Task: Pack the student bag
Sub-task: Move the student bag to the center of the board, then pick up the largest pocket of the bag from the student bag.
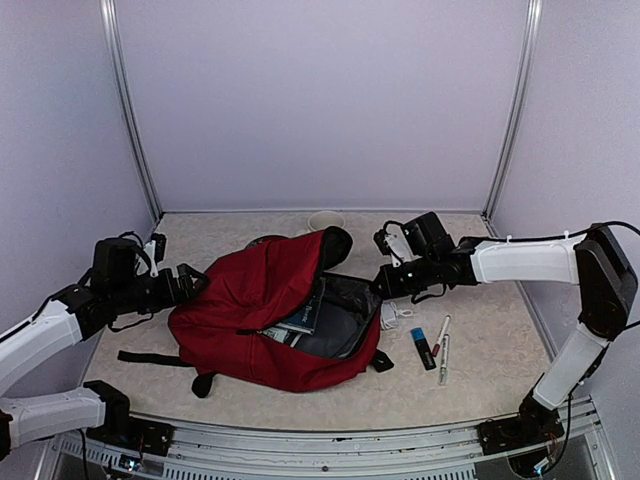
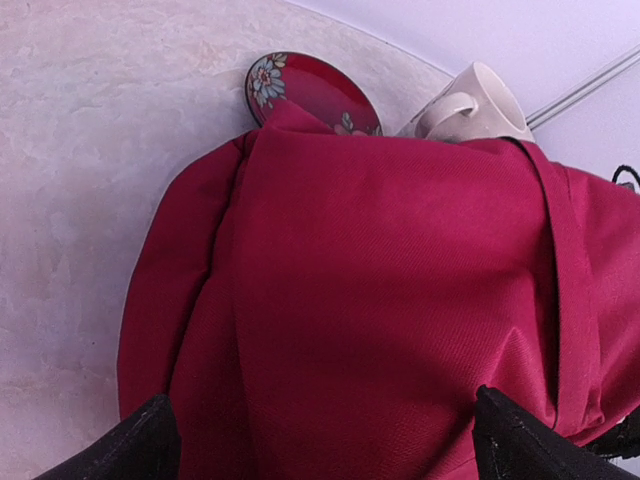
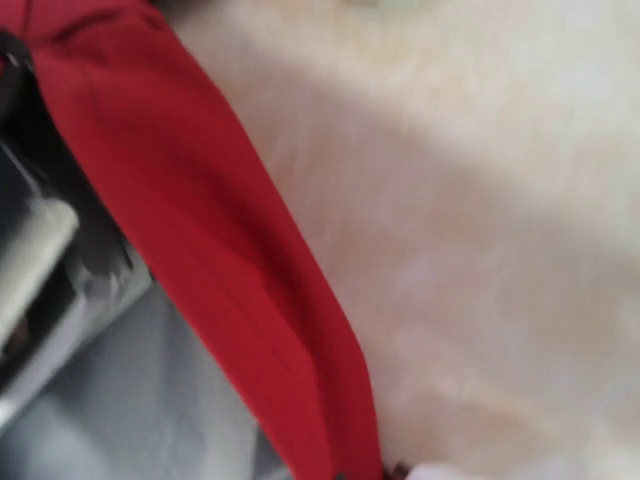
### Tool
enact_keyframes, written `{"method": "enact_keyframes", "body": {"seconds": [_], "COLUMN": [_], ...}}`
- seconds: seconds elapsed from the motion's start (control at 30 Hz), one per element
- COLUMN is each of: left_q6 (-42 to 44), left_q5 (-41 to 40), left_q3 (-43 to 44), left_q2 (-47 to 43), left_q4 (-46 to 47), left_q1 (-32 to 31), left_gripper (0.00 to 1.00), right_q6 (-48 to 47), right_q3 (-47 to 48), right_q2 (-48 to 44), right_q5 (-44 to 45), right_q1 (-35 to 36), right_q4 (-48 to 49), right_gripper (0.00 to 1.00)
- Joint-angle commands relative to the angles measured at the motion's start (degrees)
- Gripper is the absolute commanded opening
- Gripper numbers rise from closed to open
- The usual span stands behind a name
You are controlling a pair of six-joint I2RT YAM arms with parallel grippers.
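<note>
Your left gripper (image 1: 193,283) straddles the student bag (image 1: 255,290) unclenched, likely steadying it; the right gripper is shut at the opening.

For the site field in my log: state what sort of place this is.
Probably a robot test booth, not a classroom: plain lilac wall panels on aluminium posts enclose one small table, and two arms are bolted to its near rail.
</note>
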Motion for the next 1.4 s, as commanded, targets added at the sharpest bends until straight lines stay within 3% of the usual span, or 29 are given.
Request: {"method": "enact_keyframes", "body": {"seconds": [0.0,0.17,0.33,0.5,0.6,0.73,0.9,1.0,1.07,1.23,1.37], "left_q6": [-0.38,-1.48,-2.52,-3.4,-3.55,-3.29,-4.98,-7.4,-9.26,-14.25,-15.62], "left_q5": [2.14,1.28,0.83,-0.08,0.11,0.48,0.13,-0.48,-0.82,-4.6,-8.39], "left_q3": [-1.77,-2.68,-4.12,-5.95,-6.54,-6.24,-6.96,-8.2,-9.04,-9.74,-9.22], "left_q2": [-0.97,-2.02,-2.02,-2.85,-2.27,-1.31,-1.87,-3.27,-4.93,-8.91,-11.21], "left_q4": [0.15,1.55,2.69,5.18,5.91,5.95,5.81,5.95,5.87,4.03,1.89], "left_q1": [-0.95,-3.46,-4.4,-5.07,-5.2,-5.4,-7.19,-9.24,-11.32,-17.78,-21.06], "left_gripper": [0.99,0.99,0.99,0.99,0.99,0.97,0.89,0.83,0.8,0.77,0.8], "right_q6": [-3.56,-2.14,2.15,10.98,14.98,17.13,16.47,14.52,13.07,9.4,6.53], "right_q3": [3.67,2.87,-2.69,-13.59,-16.37,-17.28,-13.01,-9.76,-7.58,-4.52,-3.24], "right_q2": [0.85,-3.23,-14.11,-22.14,-22.08,-17.74,-8.95,-5.22,-3.65,-4.23,-8.82], "right_q5": [2.24,5.37,8.07,2.44,3.48,1.77,-0.21,1.01,2.14,2.73,7.62], "right_q1": [-0.85,-0.85,-0.72,1.57,4.61,7.84,7.94,7.71,7.04,2.65,2.05], "right_q4": [-2.69,-6.5,-9.44,-2.8,-1.16,6.97,9.66,7.26,4.88,1.04,-5.05], "right_gripper": [0.04,0.26,0.35,0.52,0.65,0.74,0.67,0.44,0.34,0.37,0.48]}}
